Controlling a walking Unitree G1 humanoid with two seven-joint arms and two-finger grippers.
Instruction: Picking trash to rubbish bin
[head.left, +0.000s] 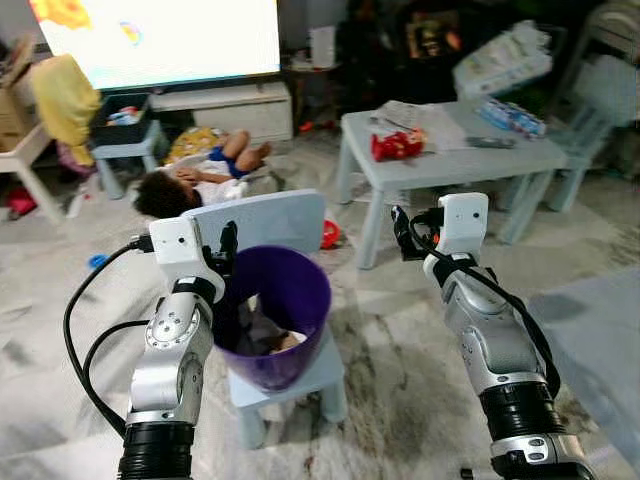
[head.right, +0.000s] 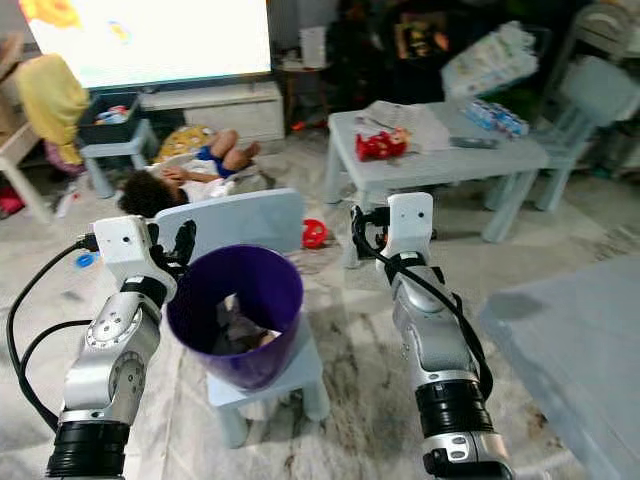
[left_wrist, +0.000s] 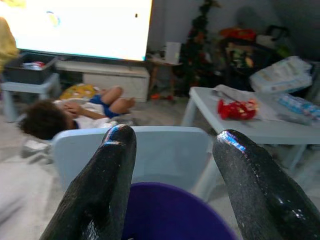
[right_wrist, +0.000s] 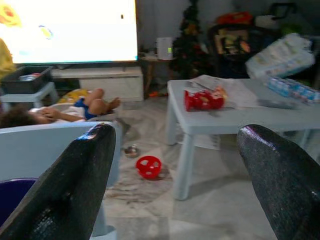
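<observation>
I hold both jaws apart, empty. Red snack wrapper (head.left: 397, 146) lies on the bench (head.left: 520, 160), beyond right gripper (head.left: 402, 232) and nearer it than left gripper (head.left: 228, 243), well behind the purple bin (head.left: 290, 290).

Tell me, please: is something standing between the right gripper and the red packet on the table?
Nothing visible does. The right gripper is open, and past its fingers lies bare floor up to the pale table, where the red packet lies near the front edge.
</observation>
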